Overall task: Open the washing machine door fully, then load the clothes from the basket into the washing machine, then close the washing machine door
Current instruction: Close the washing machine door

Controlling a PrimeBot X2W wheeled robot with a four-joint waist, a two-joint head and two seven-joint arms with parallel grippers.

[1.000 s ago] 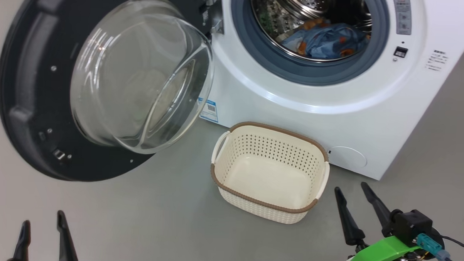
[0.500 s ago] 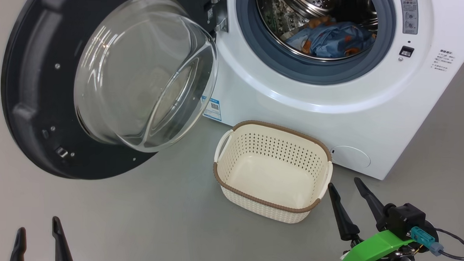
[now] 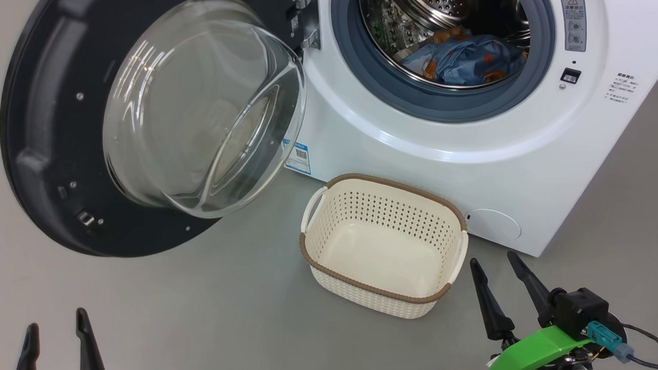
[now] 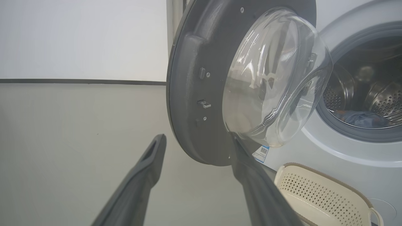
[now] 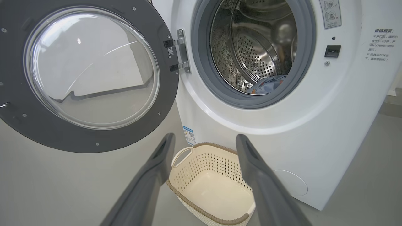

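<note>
Two pincers, both spread wide. The left pincer [image 3: 56, 322] sits low at the far left, under the washing machine door [image 3: 47, 115], which is swung right open. Next up, the basket [image 3: 384, 182] stands empty on the floor, just in front of the washing machine [image 3: 472, 168]. The clothes [image 3: 465, 58] are bunched in the steel drum [image 3: 445, 3]. The right pincer [image 3: 493, 260] hovers just right of the basket.

Fingers [image 5: 150, 182] are standing apart at six o'clock, framing the basket [image 5: 207, 166]; the washing machine door [image 5: 88, 72] is hanging open at ten o'clock, the clothes [image 5: 267, 86] lying at one o'clock.
</note>
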